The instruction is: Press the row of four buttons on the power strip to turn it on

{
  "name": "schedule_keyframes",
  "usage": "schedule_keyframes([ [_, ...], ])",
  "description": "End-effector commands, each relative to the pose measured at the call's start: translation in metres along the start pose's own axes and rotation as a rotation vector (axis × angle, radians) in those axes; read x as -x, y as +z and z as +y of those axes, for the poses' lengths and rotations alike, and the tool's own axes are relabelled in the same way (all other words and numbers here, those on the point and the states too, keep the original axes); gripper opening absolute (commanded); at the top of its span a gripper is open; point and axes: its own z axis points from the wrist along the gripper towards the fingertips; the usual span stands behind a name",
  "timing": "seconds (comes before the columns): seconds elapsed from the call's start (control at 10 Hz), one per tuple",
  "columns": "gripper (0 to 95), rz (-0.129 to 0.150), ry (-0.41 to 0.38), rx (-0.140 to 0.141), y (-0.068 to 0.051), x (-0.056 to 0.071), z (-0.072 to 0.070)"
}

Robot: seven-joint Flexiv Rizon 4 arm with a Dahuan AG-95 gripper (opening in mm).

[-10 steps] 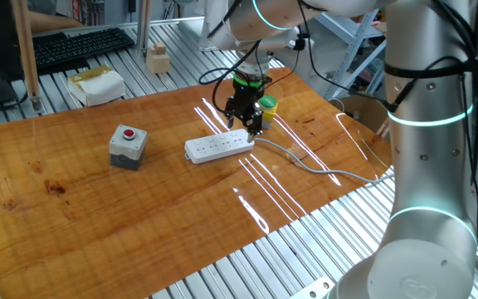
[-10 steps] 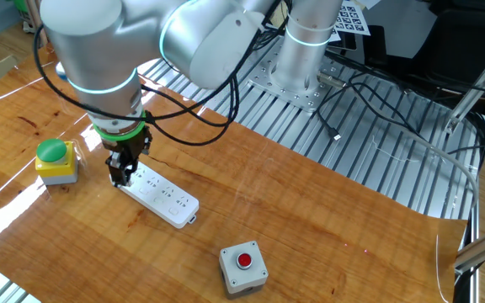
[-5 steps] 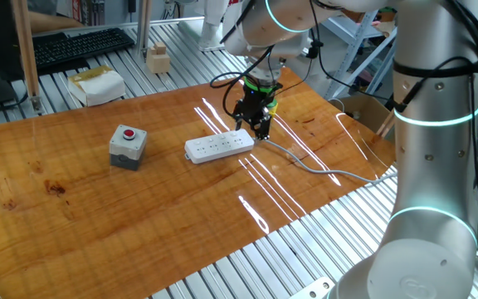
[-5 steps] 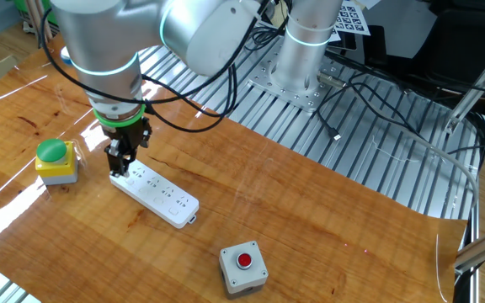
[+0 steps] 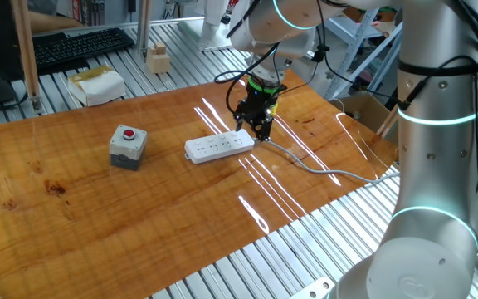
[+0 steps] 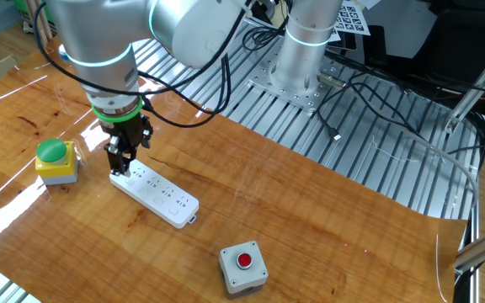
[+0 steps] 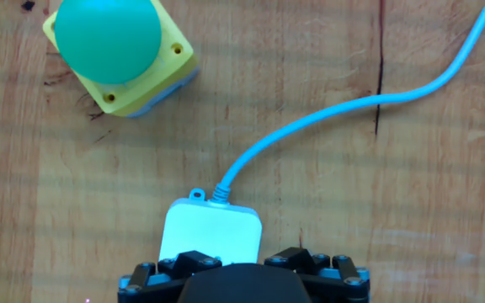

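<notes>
The white power strip (image 5: 218, 147) lies flat on the wooden table, its grey cable (image 5: 305, 162) running off to the right. In the other fixed view the power strip (image 6: 154, 192) slants down to the right. My gripper (image 6: 122, 162) hangs just over its cable end. In the hand view that end of the power strip (image 7: 211, 231) shows right ahead of my gripper (image 7: 242, 263), whose two dark fingers stand apart, open, with nothing held. The four buttons are small in the fixed views and lie out of the hand view.
A yellow box with a green button (image 6: 53, 160) stands close to the left of the gripper, and shows at the upper left in the hand view (image 7: 116, 50). A grey box with a red button (image 5: 128, 145) sits further along the table. The cable (image 7: 327, 114) curves away.
The gripper has shifted slightly toward the strip's cable end. The strip has not moved.
</notes>
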Motion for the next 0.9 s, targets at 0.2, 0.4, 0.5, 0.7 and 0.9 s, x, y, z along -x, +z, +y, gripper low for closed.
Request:
schedule_keyframes([
  [0.2, 76.0, -0.001, 0.001, -0.003, 0.0031, -0.0013, -0.0016],
  [0.4, 76.0, 0.005, 0.004, -0.004, 0.0046, -0.0021, -0.0031],
  [0.5, 76.0, 0.006, 0.006, -0.004, 0.0058, -0.0028, -0.0048],
  [0.7, 76.0, 0.008, 0.009, -0.003, 0.0068, -0.0033, -0.0053],
  [0.9, 76.0, 0.011, 0.013, 0.001, 0.0069, -0.0034, -0.0052],
])
